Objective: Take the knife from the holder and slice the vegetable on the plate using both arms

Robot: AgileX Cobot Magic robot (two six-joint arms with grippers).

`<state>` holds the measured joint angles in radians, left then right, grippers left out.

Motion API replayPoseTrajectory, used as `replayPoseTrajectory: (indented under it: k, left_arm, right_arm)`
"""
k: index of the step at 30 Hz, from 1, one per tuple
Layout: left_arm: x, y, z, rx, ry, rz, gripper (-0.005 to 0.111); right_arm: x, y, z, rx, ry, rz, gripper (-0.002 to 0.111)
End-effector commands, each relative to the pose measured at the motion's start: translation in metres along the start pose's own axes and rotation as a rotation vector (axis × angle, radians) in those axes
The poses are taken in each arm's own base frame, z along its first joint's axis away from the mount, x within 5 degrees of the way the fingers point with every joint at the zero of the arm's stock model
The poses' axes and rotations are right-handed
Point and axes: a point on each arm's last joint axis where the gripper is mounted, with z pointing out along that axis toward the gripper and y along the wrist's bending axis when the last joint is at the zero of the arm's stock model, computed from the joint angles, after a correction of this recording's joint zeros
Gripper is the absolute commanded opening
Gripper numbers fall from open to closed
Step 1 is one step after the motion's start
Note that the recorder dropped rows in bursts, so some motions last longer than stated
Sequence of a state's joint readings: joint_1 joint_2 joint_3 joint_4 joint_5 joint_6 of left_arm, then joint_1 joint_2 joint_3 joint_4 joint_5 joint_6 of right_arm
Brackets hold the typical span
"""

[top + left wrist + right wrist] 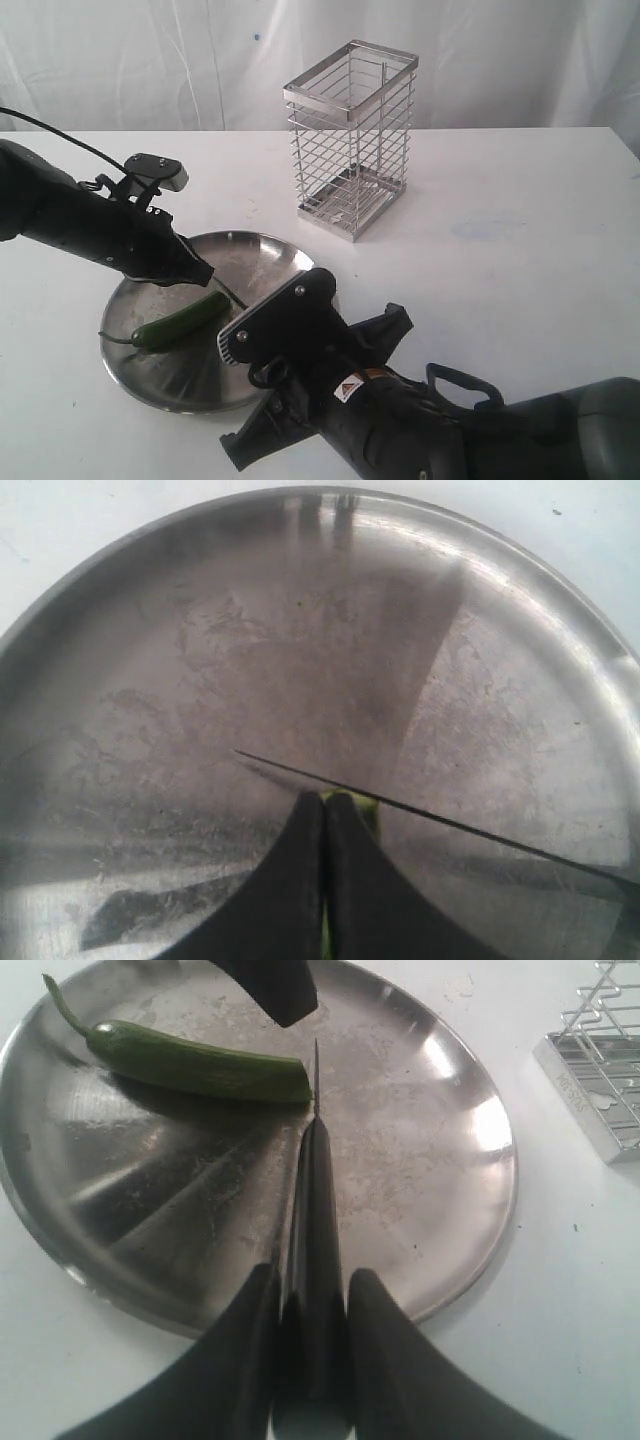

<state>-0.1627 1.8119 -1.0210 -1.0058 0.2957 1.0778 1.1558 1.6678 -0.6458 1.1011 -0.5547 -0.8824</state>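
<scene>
The dark green vegetable (pixel 183 321) lies on the steel plate (pixel 180 375), stem toward the rim. My left gripper (pixel 203 272) is shut, its fingertips (pixel 325 800) pressed together just over the vegetable's blunt end (pixel 366 809); I cannot tell if they touch it. My right gripper (pixel 312 1276) is shut on the black knife (pixel 315 1185) by its handle. The blade points across the plate (pixel 420 1160), edge-on beside the vegetable's blunt end (pixel 290 1077). In the left wrist view the knife (pixel 430 818) is a thin dark line. The holder (pixel 350 140) stands upright behind the plate.
The right arm (pixel 420 425) fills the near edge of the white table, its wrist camera mount (pixel 280 318) overhanging the plate's rim. The left arm (pixel 70 215) reaches in from the left. A white curtain hangs behind the table.
</scene>
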Motion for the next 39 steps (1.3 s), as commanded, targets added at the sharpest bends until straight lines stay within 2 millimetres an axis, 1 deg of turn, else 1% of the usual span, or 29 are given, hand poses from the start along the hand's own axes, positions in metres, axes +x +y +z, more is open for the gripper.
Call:
replayPoseTrajectory:
  k: [1, 9, 19, 25, 30, 39]
  left_arm:
    - [-0.003, -0.002, -0.001, 0.012, -0.012, -0.014, 0.000]
    - [-0.003, -0.002, -0.001, 0.012, -0.012, -0.014, 0.000]
    - [-0.003, -0.002, -0.001, 0.012, -0.012, -0.014, 0.000]
    - [-0.002, -0.003, -0.001, 0.023, -0.009, -0.014, 0.000]
    - [-0.002, -0.003, -0.001, 0.030, -0.002, -0.007, 0.000]
    - [-0.002, -0.004, -0.001, 0.033, -0.001, -0.007, 0.000]
  right_arm:
    - [0.000, -0.001, -0.001, 0.011, -0.012, -0.011, 0.000]
    - [-0.012, -0.005, -0.011, 0.000, -0.064, 0.002, 0.000]
    - [-0.008, 0.000, -0.011, -0.058, -0.018, -0.003, 0.000]
    - [0.001, 0.002, -0.003, -0.038, 0.010, -0.022, 0.000]
    - [-0.003, -0.002, -0.002, 0.014, -0.032, -0.024, 0.000]
    - [-0.001, 0.000, -0.002, -0.009, -0.014, -0.026, 0.000]
